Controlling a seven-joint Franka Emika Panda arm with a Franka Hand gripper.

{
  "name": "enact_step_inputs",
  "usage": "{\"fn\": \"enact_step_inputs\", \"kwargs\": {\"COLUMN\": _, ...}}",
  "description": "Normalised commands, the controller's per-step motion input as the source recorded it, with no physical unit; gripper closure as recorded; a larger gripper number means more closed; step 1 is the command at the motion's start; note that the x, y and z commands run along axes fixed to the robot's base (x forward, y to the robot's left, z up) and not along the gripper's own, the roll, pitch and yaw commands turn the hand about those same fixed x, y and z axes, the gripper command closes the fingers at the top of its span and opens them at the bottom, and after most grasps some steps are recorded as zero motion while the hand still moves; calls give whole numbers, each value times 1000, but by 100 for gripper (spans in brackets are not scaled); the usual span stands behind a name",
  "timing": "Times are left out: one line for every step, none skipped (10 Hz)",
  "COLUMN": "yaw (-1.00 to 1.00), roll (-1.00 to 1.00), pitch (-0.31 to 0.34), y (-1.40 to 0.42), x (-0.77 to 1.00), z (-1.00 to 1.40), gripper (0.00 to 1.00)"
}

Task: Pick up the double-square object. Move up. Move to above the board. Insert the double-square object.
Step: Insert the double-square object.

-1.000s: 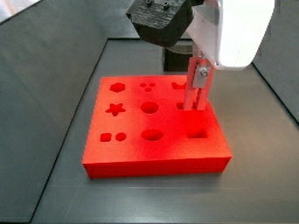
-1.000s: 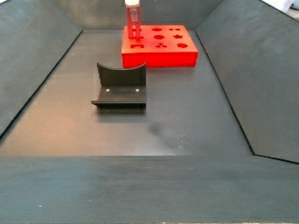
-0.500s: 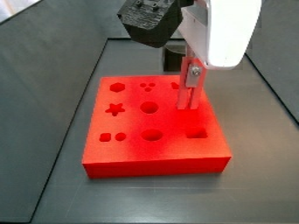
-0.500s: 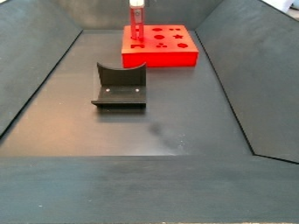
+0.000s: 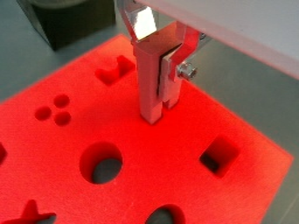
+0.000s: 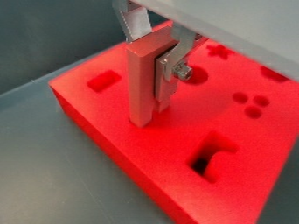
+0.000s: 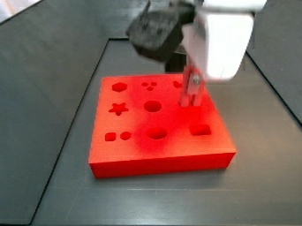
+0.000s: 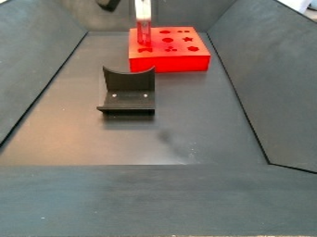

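The double-square object (image 5: 151,80), a slim pinkish-red peg, stands upright in my gripper (image 5: 156,89), which is shut on its upper half. It also shows in a wrist view (image 6: 142,86) between the silver fingers (image 6: 166,77). Its lower end is at the top face of the board (image 5: 70,144), at its own cut-out; I cannot tell whether it touches. In both side views the peg (image 7: 188,95) (image 8: 143,33) hangs over the bright-red board (image 7: 177,146) (image 8: 173,63), near its edge.
The dark fixture (image 8: 126,91) stands on the grey floor some way from the board. The board has a square cut-out (image 5: 219,157), round holes (image 5: 101,164) and a crown shape (image 5: 114,68) around the peg. Sloped dark walls (image 8: 44,83) enclose the floor.
The gripper with the peg has shifted a little over the board, and the arm is blurred with motion in a side view. The grip on the peg is unchanged.
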Motion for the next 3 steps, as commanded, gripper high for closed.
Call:
{"fn": "enact_step_inputs", "kwargs": {"yaw": -154, "roll": 256, "pitch": -209, "y": -343, "x": -203, "z": -209, "gripper": 100}}
{"fn": "enact_step_inputs", "kwargs": {"yaw": -11, "roll": 0, "pitch": 0, "y": 0, "x": -40, "z": 0, "gripper": 100}}
{"fn": "enact_step_inputs", "kwargs": {"yaw": 0, "roll": 0, "pitch": 0, "y": 0, "x": 0, "z": 0, "gripper": 100}}
